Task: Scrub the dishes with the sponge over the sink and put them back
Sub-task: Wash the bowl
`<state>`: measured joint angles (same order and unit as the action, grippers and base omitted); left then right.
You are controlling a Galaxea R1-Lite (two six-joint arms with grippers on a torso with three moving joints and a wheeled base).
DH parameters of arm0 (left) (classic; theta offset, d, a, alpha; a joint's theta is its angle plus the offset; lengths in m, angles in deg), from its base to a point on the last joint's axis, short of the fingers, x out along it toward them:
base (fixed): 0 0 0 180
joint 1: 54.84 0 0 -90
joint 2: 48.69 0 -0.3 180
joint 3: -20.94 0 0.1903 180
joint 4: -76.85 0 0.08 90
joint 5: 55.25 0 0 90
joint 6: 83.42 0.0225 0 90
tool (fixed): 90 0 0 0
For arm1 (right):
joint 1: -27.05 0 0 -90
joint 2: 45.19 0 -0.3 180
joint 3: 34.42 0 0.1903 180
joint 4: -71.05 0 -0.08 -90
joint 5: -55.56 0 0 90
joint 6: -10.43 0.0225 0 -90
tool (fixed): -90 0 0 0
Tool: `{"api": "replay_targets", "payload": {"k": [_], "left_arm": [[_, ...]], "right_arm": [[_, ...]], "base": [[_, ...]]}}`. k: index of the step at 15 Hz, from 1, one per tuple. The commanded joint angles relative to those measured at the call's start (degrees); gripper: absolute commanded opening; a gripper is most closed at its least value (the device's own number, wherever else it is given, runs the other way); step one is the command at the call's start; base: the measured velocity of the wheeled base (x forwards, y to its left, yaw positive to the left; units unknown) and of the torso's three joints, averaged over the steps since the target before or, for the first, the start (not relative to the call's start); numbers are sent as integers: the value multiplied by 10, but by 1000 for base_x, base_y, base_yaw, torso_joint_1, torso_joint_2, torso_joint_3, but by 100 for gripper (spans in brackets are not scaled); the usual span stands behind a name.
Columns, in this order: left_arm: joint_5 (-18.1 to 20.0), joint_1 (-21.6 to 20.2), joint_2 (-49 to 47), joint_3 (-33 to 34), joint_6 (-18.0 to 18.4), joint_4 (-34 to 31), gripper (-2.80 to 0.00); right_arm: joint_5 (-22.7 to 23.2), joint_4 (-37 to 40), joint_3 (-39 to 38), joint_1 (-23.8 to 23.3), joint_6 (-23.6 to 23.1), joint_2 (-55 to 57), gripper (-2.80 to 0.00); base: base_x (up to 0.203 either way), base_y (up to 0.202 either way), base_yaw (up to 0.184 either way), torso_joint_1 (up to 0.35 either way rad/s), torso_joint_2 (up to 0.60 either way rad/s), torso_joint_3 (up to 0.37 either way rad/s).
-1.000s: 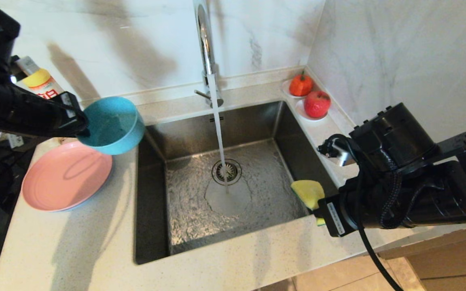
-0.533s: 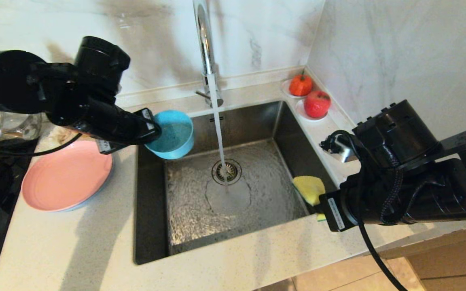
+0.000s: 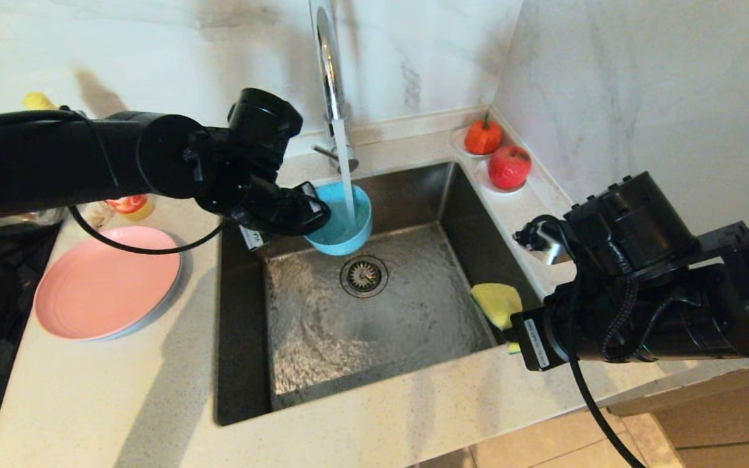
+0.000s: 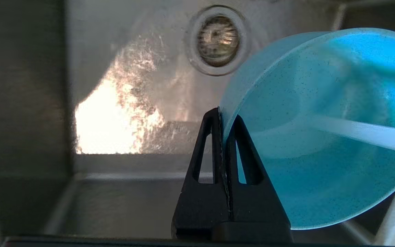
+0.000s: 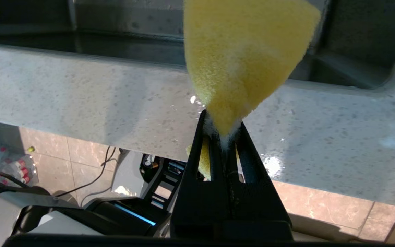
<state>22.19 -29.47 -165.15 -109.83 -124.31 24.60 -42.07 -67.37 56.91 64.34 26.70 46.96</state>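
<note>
Over the sink's (image 3: pixel 244 364) back edge, left gripper (image 3: pixel 313 211) pinches the bowl (image 3: pixel 342 224) under running water; right gripper (image 3: pixel 511 331) apparently clamps the sponge (image 3: pixel 497 305) at the front-right rim.

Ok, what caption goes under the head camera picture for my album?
Left end effector holds a blue bowl under the tap's water; right end effector holds a yellow sponge.

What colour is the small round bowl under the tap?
Teal-blue bowl, clearest in the left wrist view.
</note>
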Motion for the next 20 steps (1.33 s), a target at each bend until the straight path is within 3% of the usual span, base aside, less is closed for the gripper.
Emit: {"api": "replay_targets", "payload": {"k": [1, 4, 20], "left_arm": [[-1, 6, -22, -4, -4, 10, -280], [-1, 6, -27, -2, -19, 11, -280], [-6, 6, -35, 0, -18, 12, -280]], "right_arm": [[1, 1, -2, -9, -1, 0, -280], [1, 1, -7, -13, -3, -2, -280], [2, 1, -13, -15, -1, -7, -280]], "base": [[0, 0, 0, 0, 0, 0], [0, 0, 0, 0, 0, 0], [0, 0, 0, 0, 0, 0]]}}
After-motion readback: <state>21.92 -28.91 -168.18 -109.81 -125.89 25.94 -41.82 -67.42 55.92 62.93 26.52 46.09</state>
